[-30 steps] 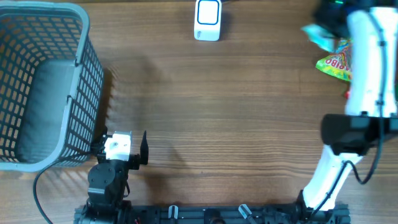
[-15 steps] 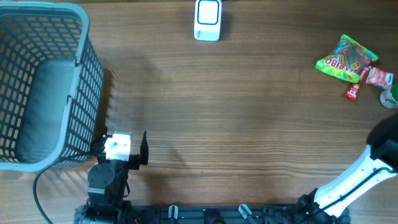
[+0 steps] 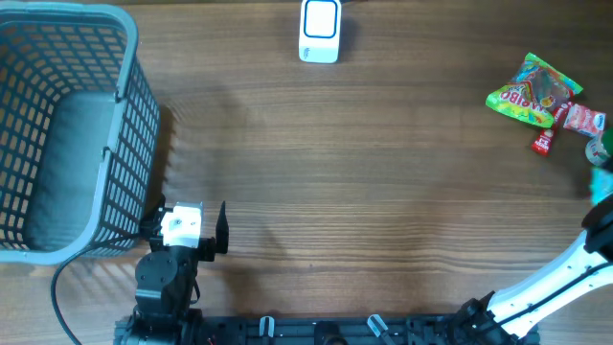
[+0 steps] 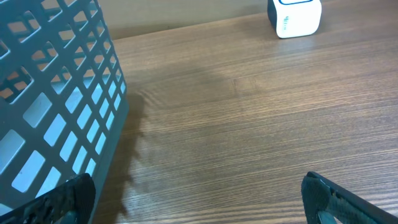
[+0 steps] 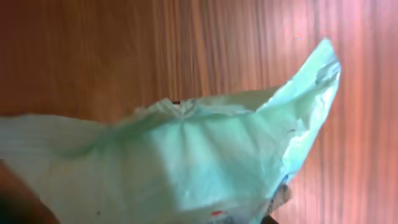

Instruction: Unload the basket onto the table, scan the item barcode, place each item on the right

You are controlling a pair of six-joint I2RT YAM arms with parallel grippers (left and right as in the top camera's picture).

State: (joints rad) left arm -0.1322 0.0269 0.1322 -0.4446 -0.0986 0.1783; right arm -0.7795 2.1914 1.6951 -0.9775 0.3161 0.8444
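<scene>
At top centre of the overhead, the white barcode scanner (image 3: 319, 31) sits alone on the wood table (image 3: 364, 172), nothing near it. Grey mesh basket (image 3: 57, 125) is upper left, w/ the L gripper (image 3: 188, 218) parked just beside its lower right corner. Upper right: a Haribo bag (image 3: 530, 91) w/ small red sachets (image 3: 565, 125) touching it. R arm (image 3: 546, 287) runs off the lower right. A scrap of mint-green packet (image 3: 602, 182) shows at the right edge, well apart from the scanner.

L wrist: fingertips (image 4: 68, 199) sit at both lower corners, jaws wide, holding nothing. Basket wall is at left, scanner upper right.

R wrist: the packet fills the frame, clear of the table. R gripper's jaws are hidden behind it, but it reads as pinched. No barcode visible on this face.

My read: item being set down at the right edge, nearly done. Left to do: release it on the table, back away.
</scene>
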